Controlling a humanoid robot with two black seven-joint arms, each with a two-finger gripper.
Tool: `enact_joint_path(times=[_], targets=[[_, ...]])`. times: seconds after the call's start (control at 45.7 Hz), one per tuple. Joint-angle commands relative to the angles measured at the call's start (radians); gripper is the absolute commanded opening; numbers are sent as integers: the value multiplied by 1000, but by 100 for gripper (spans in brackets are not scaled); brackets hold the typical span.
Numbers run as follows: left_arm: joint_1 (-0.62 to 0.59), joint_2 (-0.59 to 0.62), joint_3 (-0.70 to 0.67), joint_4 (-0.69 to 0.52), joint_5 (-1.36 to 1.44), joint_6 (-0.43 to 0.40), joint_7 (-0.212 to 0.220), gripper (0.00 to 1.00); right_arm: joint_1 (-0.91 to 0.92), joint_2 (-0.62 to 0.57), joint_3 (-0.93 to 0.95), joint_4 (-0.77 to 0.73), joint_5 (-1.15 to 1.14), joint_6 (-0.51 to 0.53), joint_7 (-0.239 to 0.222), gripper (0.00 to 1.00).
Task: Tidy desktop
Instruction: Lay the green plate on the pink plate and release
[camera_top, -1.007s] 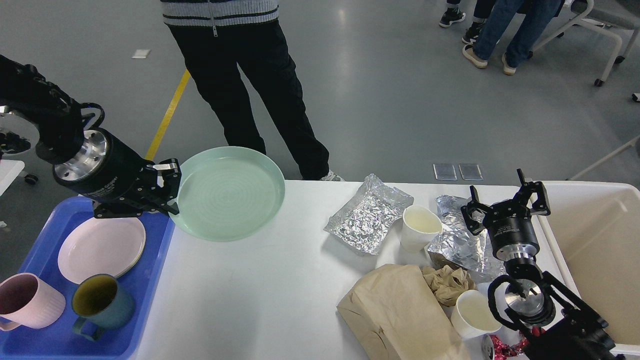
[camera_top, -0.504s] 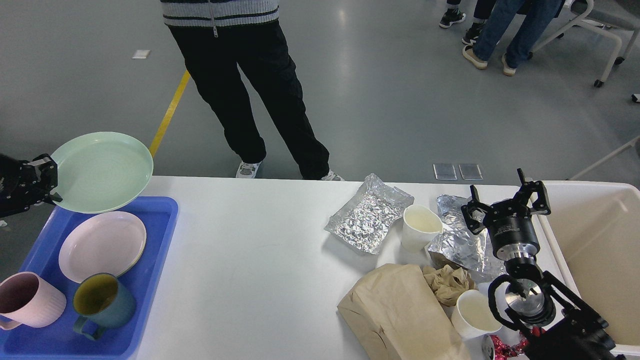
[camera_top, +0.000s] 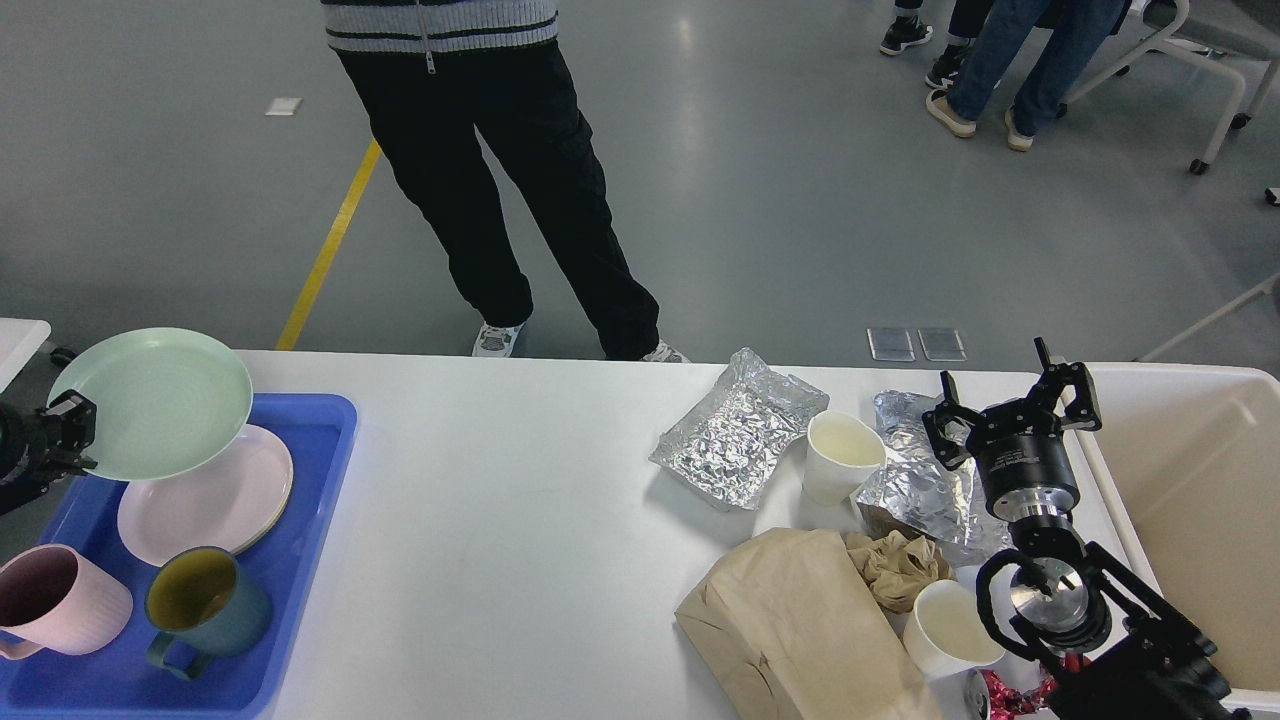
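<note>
The desktop (camera_top: 520, 540) is a wide white tabletop. At the far left my left gripper (camera_top: 72, 438) is shut on the rim of a mint-green plate (camera_top: 150, 400), held tilted just above a pink plate (camera_top: 215, 500) in the blue tray (camera_top: 310, 480). A pink mug (camera_top: 55, 600) and a teal mug (camera_top: 205, 605) stand in the tray's front. My right gripper (camera_top: 1012, 400) hangs open above crumpled foil (camera_top: 915, 480) at the right. Another foil sheet (camera_top: 735, 425), two white paper cups (camera_top: 840, 455) (camera_top: 950, 625), a brown paper bag (camera_top: 800, 625) and a crumpled brown napkin (camera_top: 895, 565) lie on the right side.
A deep cream-white bin (camera_top: 1190, 480) stands at the right edge. A person's legs (camera_top: 520, 180) are just behind the table's far edge. A crushed red can lies by my right arm at the front right.
My left gripper carried the green plate leftward from the table's back left to over the blue tray, then lowered it toward the pink plate. The right arm has not moved.
</note>
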Motion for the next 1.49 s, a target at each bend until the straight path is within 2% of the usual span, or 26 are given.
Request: enact_joint_path(times=[0.0, 0.263, 0.81, 0.898, 0.985, 1.051, 1.358, 1.467], targets=[[31, -24, -12, 16, 24, 17, -6, 0, 0, 1, 0, 0, 1, 0, 1, 100], [79, -73, -14, 29, 42, 17, -7, 0, 0, 0, 0, 0, 0, 0, -1, 100], [96, -73, -17, 18, 51, 17, 9, 2, 0, 0, 0, 0, 0, 0, -1, 100], [94, -74, -19, 18, 51, 17, 8, 9, 0, 1, 0, 0, 0, 0, -1, 100], [93, -74, -19, 18, 51, 19, 3, 31, 0, 1, 0, 0, 0, 0, -1, 100], [90, -74, -19, 18, 51, 20, 3, 41, 0, 1, 0, 0, 1, 0, -1, 100], [84, -73, -26, 20, 51, 20, -3, 73, 0, 1, 0, 0, 0, 0, 1, 100], [76, -70, -26, 20, 51, 22, -3, 78, 0, 1, 0, 0, 0, 0, -1, 100]])
